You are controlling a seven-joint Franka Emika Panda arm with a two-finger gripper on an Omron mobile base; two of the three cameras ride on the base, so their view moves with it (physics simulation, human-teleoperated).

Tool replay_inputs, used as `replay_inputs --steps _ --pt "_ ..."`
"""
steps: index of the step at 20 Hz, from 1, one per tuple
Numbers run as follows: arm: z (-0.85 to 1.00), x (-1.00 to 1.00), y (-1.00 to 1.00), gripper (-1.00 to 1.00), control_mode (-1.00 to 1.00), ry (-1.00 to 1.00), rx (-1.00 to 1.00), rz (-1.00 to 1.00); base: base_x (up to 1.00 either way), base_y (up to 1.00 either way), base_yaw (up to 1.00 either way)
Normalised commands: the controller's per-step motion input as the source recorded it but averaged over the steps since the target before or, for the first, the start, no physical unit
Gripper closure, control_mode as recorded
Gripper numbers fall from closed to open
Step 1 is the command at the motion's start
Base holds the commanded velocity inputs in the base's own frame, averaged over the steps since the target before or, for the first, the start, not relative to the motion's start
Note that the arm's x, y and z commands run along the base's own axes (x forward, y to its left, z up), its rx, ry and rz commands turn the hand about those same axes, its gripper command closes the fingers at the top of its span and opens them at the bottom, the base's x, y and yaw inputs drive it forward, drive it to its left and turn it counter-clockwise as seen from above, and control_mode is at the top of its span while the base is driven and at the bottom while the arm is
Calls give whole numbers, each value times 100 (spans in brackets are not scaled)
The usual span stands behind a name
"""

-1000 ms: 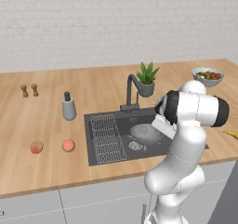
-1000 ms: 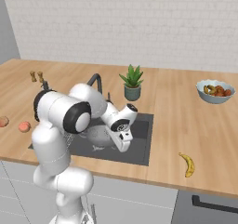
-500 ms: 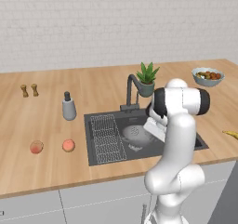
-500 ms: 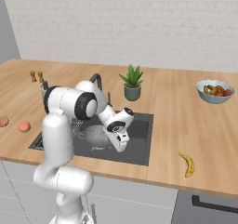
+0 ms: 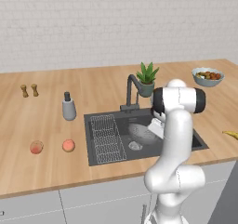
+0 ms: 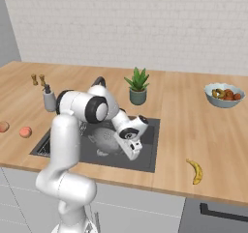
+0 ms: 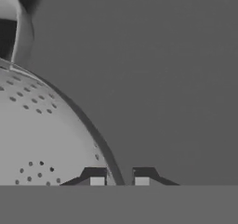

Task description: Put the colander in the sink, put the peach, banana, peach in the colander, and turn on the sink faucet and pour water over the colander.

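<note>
1. Gripping the colander (image 7: 42, 125) rim: claw (image 7: 119, 177) nearly shut, one fingertip (image 7: 96, 176) inside the rim, the other outside.
2. Colander (image 5: 142, 132) sits in the sink (image 5: 186, 125), right of the wire rack (image 5: 108, 137), near the drain.
3. Faucet (image 5: 131, 90) stands at the sink's back edge, spout over the basin.
4. Banana (image 6: 195, 171) lies on the bench (image 6: 193, 111) right of the sink.
5. Two peaches (image 5: 68, 145) on the bench, left of the sink.

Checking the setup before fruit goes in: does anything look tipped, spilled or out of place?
The colander is tilted. The colander sits inside the sink, with the gripper shut on its rim. The banana and two peaches lie on the counter, nothing spilled.
</note>
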Motion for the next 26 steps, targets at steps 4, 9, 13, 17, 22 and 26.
replay_inputs --steps 4,9,13,17,22,26 --pt "-11 0 31 -100 -100 -6 0 0 0 0 0" --pt "13 -3 14 -100 -100 -14 5 0 0 0 0" --pt "47 -18 2 -100 -100 -20 7 0 0 0 0" --pt "52 -16 17 -100 -100 -22 8 0 0 0 0" --pt "93 -27 8 -100 -100 -31 7 0 0 0 0" --pt "100 -12 0 -100 -100 -19 0 0 0 0 0"
